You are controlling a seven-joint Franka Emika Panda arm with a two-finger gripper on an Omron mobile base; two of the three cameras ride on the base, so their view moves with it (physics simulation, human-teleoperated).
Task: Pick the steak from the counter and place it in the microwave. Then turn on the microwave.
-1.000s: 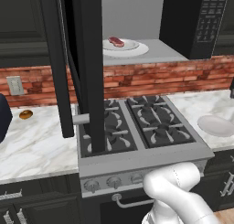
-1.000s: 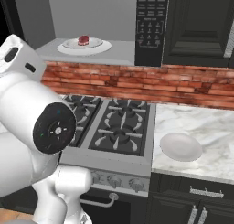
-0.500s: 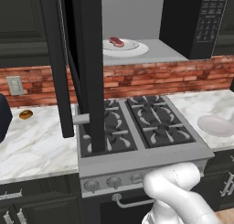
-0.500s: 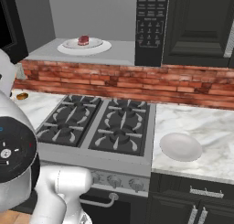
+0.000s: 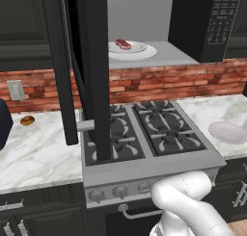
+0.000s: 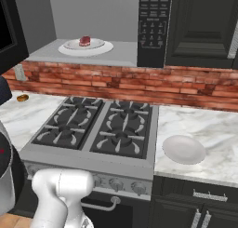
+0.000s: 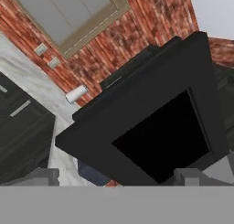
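your jaws (image 7: 114,179) are wide open and hold nothing, the steak (image 5: 122,44) sits far from them on the white plate (image 5: 144,53) inside the microwave (image 6: 153,27), and it looks soft, floppy and slippery, so grab its middle.

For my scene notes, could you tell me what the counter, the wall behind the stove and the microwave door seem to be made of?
Counter: looks like polished white marble, going by the grey veining.
Wall: red brick, with visible mortar lines and a matt look.
Microwave door: black frame, probably plastic or painted metal, around a dark pane that looks like glass; hard to tell in a render.
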